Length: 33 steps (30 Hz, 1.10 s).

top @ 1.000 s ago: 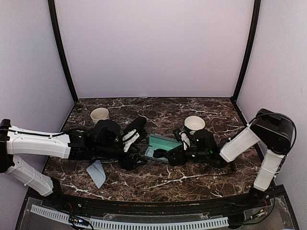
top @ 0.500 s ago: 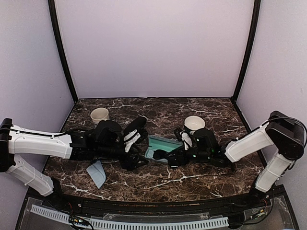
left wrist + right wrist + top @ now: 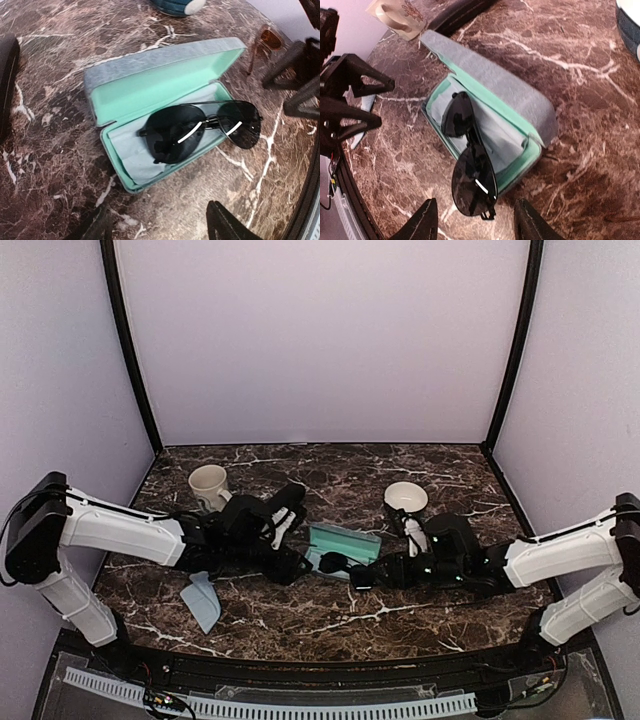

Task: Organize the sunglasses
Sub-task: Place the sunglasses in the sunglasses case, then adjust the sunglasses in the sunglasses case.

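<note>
The sunglasses [image 3: 200,131] lie folded and askew in the open case [image 3: 150,75] at mid-bench: one lens rests on the mint lining, while the other hangs out over the front rim near one end. Both sets of fingers are spread with nothing pinched. The right fingers [image 3: 422,222] stand either side of the overhanging lens without touching it, and the left fingers [image 3: 222,225] wait just off the case's front wall. The step in hand looks to be seating this pair fully, so turn it rather than lift it. Bring one right finger against the outer edge of the loose lens and sweep it towards the lid hinge until the frame lies along the case's length. Press on the frame's rim or bridge, not on the lens face, which would probably smear or slip. The case looks light and may well skate on the marble, so set the left fingers against its far end as a stop before you push. Keep the push low and slow, since a quick shove could flip the pair out over the wall. Shut the lid only once both lenses sit below the rim. The second pair [image 3: 266,40] lies on the bench beyond the case, and it can wait
</note>
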Tool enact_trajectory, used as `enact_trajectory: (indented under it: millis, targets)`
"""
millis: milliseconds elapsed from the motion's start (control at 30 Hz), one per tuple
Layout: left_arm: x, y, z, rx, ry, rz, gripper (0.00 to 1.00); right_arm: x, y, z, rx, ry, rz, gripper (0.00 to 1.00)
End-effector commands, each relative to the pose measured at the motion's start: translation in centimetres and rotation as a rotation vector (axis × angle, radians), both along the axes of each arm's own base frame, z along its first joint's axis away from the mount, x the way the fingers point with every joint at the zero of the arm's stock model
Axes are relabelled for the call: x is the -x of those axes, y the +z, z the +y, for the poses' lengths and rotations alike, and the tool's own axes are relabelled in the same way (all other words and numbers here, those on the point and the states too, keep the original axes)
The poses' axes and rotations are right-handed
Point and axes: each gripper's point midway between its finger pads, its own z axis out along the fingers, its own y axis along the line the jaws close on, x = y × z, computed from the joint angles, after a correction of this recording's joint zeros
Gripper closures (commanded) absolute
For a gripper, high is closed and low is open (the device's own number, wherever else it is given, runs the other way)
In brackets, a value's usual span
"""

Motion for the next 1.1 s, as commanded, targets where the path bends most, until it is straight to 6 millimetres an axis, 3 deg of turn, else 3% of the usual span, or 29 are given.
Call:
enact_trajectory:
  millis: [0,367,1067]
  targets:
    - [-2.8,1.4,-0.8,0.13,0.1,0.036,0.33,1.7,-1.5,-1.4,-0.001,-0.089,0.127,0.46]
    - [-5.0,-0.1,-1.3,0.222,0.116,0.169,0.25,2.5,-2.7,0.0,0.003,-0.118,0.221,0.41]
    - [-4.7,-1.6,-1.9,0.241,0.1,0.221,0.29,1.8,-2.5,2.8,-0.016,-0.069,0.221,0.44]
